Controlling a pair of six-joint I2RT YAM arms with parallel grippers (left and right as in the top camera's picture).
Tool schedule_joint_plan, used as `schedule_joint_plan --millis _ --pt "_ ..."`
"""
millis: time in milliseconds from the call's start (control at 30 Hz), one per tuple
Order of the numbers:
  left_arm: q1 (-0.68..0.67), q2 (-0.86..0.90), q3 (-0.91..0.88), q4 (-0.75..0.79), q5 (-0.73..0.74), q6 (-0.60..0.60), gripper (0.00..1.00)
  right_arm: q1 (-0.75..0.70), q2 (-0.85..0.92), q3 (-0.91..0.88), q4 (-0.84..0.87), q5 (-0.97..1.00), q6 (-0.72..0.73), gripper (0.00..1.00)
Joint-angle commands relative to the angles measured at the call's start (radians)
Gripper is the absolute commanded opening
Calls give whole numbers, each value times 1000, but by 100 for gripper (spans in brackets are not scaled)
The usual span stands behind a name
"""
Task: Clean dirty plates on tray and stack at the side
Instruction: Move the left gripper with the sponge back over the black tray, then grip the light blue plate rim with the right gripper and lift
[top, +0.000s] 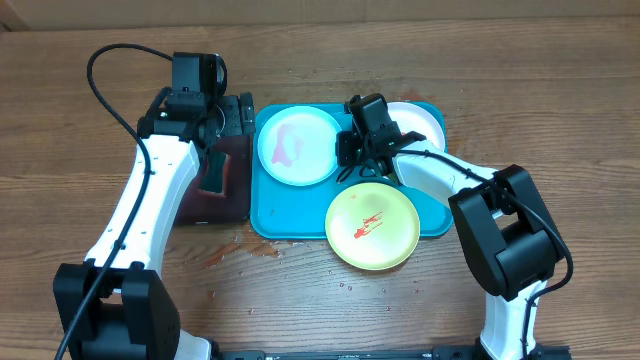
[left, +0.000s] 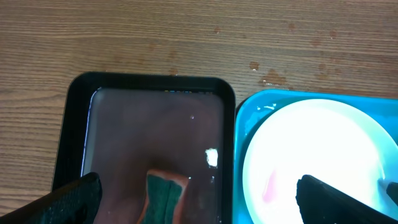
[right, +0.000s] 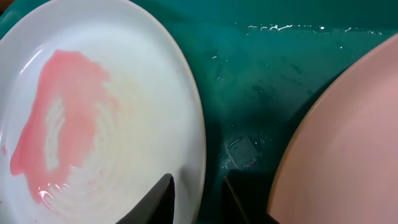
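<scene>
A wooden table (top: 80, 120) fills the overhead frame. At center sits a turquoise tray (top: 262, 215), with a smaller black tray (top: 236, 195) close against its left side. A pale green plate (top: 372, 226) juts past the turquoise tray's lower rim. Wet spots (top: 262, 245) mark the wood at that tray's lower-left corner.

Open table (top: 500, 80) beyond and to either side, tray (top: 262, 215) packed with three plates (top: 300, 145), black tray (left: 149, 79) hard by its left edge, right claw (top: 357, 162) filling the gap between plates
</scene>
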Motion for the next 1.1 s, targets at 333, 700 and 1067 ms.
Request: schedule_joint_plan --millis 333,700,1067 --pt "-8 -10 14 2 4 11 100 39 11 24 32 8 -72 27" --pt "-8 -10 14 0 4 11 100 53 37 23 32 117 -100 24" --pt "-5 -10 14 7 -7 15 100 61 82 24 81 146 -152 18"
